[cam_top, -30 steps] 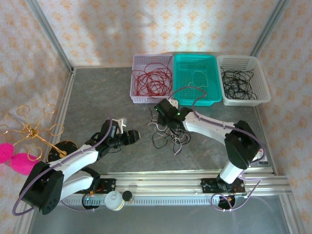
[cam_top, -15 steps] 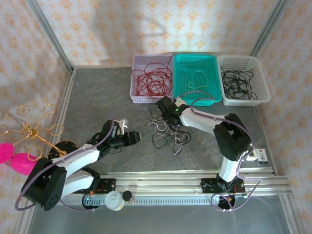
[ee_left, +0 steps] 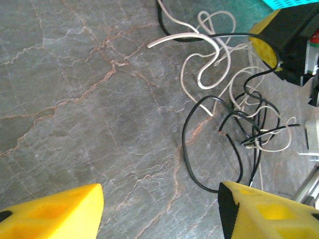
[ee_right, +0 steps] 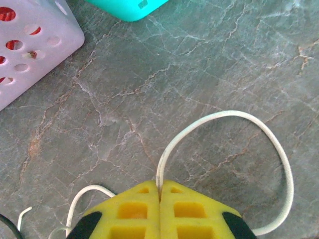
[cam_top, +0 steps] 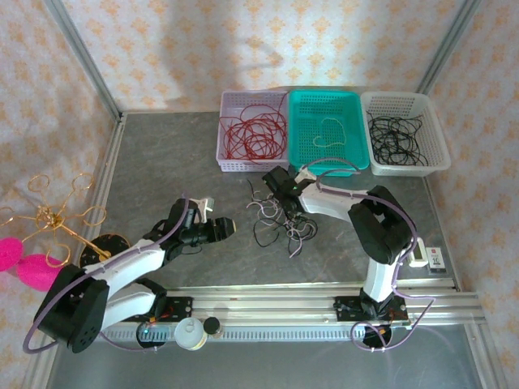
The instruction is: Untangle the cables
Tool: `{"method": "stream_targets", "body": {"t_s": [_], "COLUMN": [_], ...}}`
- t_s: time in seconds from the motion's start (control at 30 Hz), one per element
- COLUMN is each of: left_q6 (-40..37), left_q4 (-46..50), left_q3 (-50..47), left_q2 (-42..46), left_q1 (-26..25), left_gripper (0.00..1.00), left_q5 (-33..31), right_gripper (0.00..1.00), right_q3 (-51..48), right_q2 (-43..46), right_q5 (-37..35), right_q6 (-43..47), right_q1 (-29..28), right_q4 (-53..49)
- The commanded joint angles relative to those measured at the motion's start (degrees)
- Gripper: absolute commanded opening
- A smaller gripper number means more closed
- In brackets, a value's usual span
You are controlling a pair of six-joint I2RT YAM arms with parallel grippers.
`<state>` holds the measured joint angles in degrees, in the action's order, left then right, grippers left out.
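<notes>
Pinching a white cable [ee_right: 224,114] between its yellow fingers [ee_right: 134,211], the right gripper [ee_right: 159,191] was clenched tight, the pads meeting with the strand caught in the seam. From there the cable rose in one wide loop over the grey table [ee_right: 199,64] and curved back down on the right. Corners of the lilac basket [ee_right: 30,45] and the teal basket [ee_right: 129,7] stood just beyond it.

From above, this gripper sat at the far edge of the tangle [cam_top: 280,220], a loose knot of white and black cables lying mid-table, just in front of those two baskets. The left gripper [cam_top: 223,229] lay to the left of the tangle, near it but not touching. Its jaws were released and held nothing.

Its own camera showed the two fingers [ee_left: 55,214] well apart, with bare table between them. A black loop [ee_left: 187,149] curled just ahead of the right-hand one. Beyond that, white strands [ee_left: 209,45] ran up to the right gripper.

Along the back stood three baskets. A red cable [cam_top: 253,134] was coiled in the lilac one, a pale strand [cam_top: 328,134] lay in the teal one, and black cables [cam_top: 395,138] filled the white basket [cam_top: 403,101].
</notes>
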<state>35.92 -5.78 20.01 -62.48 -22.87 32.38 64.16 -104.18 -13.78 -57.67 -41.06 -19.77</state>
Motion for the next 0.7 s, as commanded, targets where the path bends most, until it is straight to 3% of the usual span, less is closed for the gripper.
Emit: {"method": "stream_targets", "body": {"t_s": [0.0, 0.3, 0.53, 0.67], "left_q6": [-1.39, -1.02, -6.27, -6.44], "left_q4": [3.27, 10.47, 12.52, 5.04], "left_q3": [2.29, 6.05, 12.71, 15.97], "left_q2": [2.83, 11.70, 15.46, 13.71], "left_q1": [0.06, -0.02, -0.22, -0.88], "left_gripper": [0.64, 0.64, 0.63, 0.66], "left_q5": [-0.56, -1.35, 2.87, 9.38], "right_gripper": [0.00, 0.00, 0.00, 0.00], "right_q3": [0.11, -2.06, -2.11, 0.74], "right_q2": [4.05, 18.90, 28.68, 30.94], "right_q5": [-3.98, -0.75, 14.65, 21.56], "right_q6": [4.19, 15.81, 27.91, 29.90], "right_q1": [0.15, -0.87, -0.28, 1.69], "right_q4": [-1.98, -6.03, -2.37, -0.78]}}
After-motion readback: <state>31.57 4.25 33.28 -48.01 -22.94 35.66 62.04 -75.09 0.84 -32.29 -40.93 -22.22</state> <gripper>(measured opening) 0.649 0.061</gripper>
